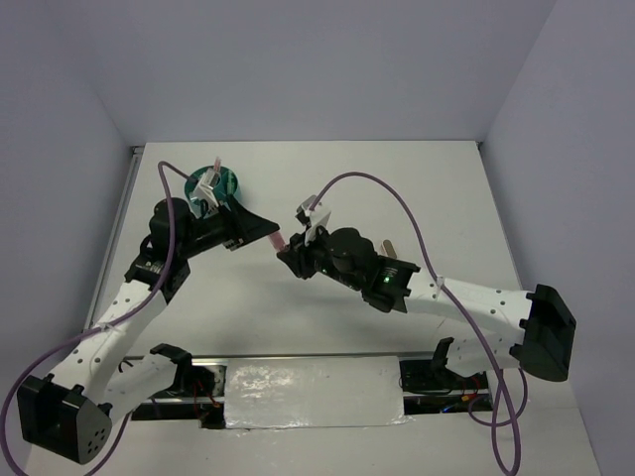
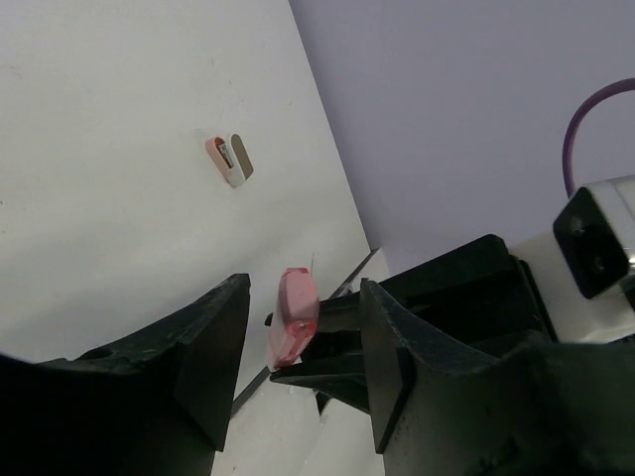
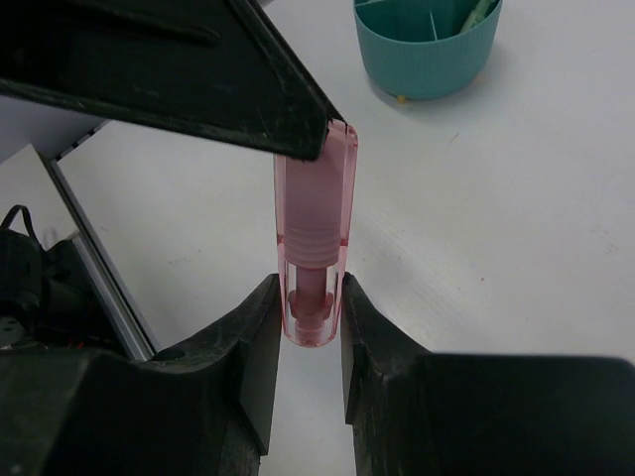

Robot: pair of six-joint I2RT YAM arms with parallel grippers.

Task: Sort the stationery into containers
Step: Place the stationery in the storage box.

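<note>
My right gripper (image 1: 288, 250) (image 3: 310, 288) is shut on the lower end of a clear pink eraser stick (image 1: 279, 241) (image 3: 315, 248) and holds it above the table. My left gripper (image 1: 260, 230) (image 2: 306, 297) straddles the stick's (image 2: 293, 317) other end, jaws open with a gap on each side. The round teal organizer (image 1: 226, 181) (image 3: 427, 74) stands behind the left wrist, with a green pen (image 3: 476, 15) leaning in one compartment. A small cluster of pink, white and beige pieces (image 2: 230, 159) lies on the table farther off.
A tiny orange piece (image 3: 401, 98) lies at the foot of the organizer. A beige block (image 1: 390, 249) shows behind the right arm. The table's near edge has a metal rail (image 3: 99, 288) and a foil-covered strip (image 1: 313, 392).
</note>
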